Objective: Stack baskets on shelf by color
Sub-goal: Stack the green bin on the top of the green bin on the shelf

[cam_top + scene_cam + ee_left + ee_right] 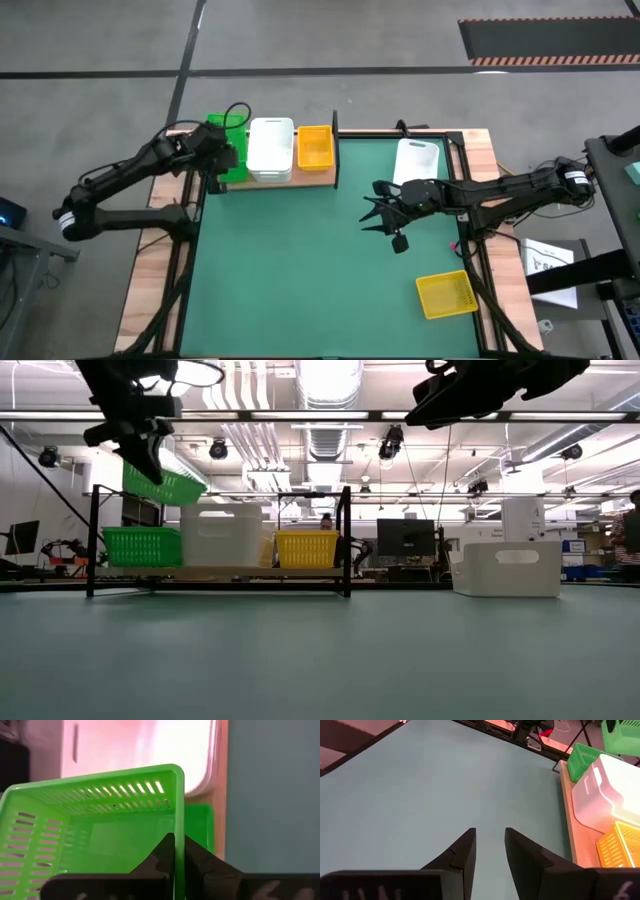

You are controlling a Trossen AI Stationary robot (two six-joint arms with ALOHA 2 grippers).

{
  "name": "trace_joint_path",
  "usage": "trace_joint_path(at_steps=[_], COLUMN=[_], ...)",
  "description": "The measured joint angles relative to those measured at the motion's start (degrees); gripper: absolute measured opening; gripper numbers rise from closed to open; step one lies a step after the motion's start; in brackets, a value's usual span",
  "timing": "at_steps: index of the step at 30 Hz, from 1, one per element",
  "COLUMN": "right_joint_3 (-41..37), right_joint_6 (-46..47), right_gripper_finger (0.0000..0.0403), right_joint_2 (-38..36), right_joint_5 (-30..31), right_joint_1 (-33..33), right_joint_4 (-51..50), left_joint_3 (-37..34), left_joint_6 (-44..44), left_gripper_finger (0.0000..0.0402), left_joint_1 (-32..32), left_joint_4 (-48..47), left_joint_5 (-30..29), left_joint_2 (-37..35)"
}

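Observation:
My left gripper (218, 152) is shut on a bright green basket (165, 485), held above the shelf's (300, 180) left end. A second green basket (143, 547) stands on the board below it. Beside that on the board are white baskets (271, 148) and a yellow basket (314, 146). Another white basket (415, 160) stands on the table's far right. A yellow one (447, 295) lies near the right near corner. My right gripper (385, 215) hangs mostly shut over the mat's middle right and touches nothing. My left gripper (179, 854) pinches one side wall (179, 820) of the green basket at its rim. One finger (162, 857) is inside the basket and one (200, 862) is outside. The basket is lifted clear and tilted, above the green basket (200, 827) on the shelf.
The green mat (300, 280) covers the table between the wooden side strips. Thin black posts (346, 540) frame the shelf at the far left. In the right wrist view the mat (420, 795) stretches ahead of the fingers, with the shelf's baskets off to one side.

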Motion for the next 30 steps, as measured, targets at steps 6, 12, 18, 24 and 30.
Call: trace_joint_path(at_steps=[6, 12, 18, 24, 30], right_joint_3=[0.0, 0.0, 0.0, 0.0, 0.0], right_joint_6=[0.0, 0.0, 0.0, -0.3, -0.5], right_gripper_finger=[0.0095, 0.0089, 0.0095, 0.0103, 0.0107], right_joint_2=[0.0, 0.0, 0.0, 0.0, 0.0], right_joint_5=[0.0, 0.0, 0.0, 0.0, 0.0], right_joint_1=[0.0, 0.0, 0.0, 0.0, 0.0], right_joint_4=[0.0, 0.1, 0.1, 0.2, 0.2], left_joint_3=[0.2, 0.1, 0.1, 0.0, 0.0], left_joint_6=[2.1, 2.1, 1.8, 1.4, 0.9], left_gripper_finger=[0.0000, 0.0000, 0.0000, 0.0000, 0.0000], left_joint_1=[1.9, 2.1, 2.0, 2.0, 2.0], left_joint_4=[-2.7, -2.7, -2.7, -2.7, -2.7], left_joint_5=[1.6, 1.8, 2.5, 2.5, 2.6], left_joint_2=[2.9, 5.4, 6.6, 6.7, 6.6])
